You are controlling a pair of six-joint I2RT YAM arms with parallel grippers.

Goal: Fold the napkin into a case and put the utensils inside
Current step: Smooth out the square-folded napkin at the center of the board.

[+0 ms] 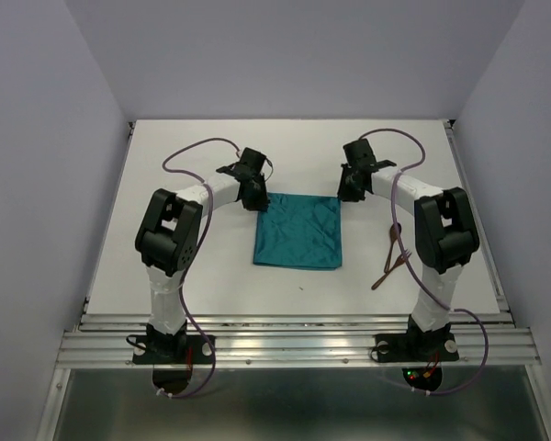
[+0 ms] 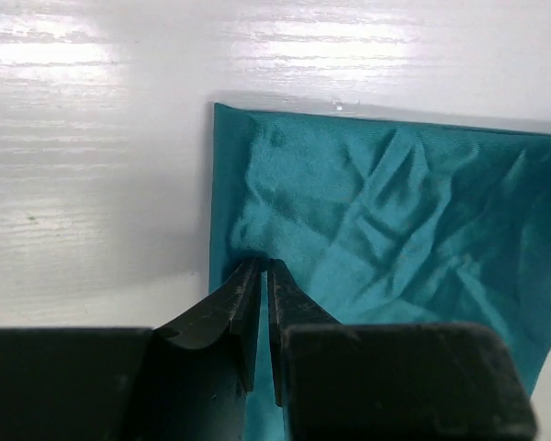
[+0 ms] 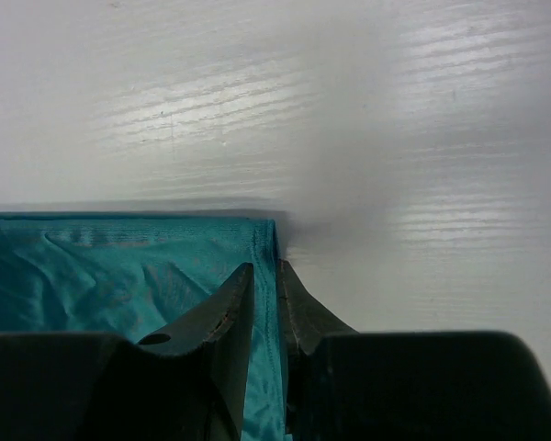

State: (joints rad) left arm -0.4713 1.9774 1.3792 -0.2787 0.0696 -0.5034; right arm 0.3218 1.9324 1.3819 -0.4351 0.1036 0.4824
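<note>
The napkin lay flat and open near the middle of the tabletop, a wrinkled square. The left end effector sat at its 11 o'clock corner and the right end effector at its 1 o'clock corner, both down on the cloth's far edge.

In the left wrist view the jaws were narrow, almost together, with creases in the napkin running out from the fingertips, but no cloth was pinched there. In the right wrist view the jaws were just as narrow, and the napkin's side edge ran up between the fingers, not gripped at the corner.

The utensils lay crossed at the napkin's 3 o'clock, apart from it, just beside the right arm and untouched by either end effector.
</note>
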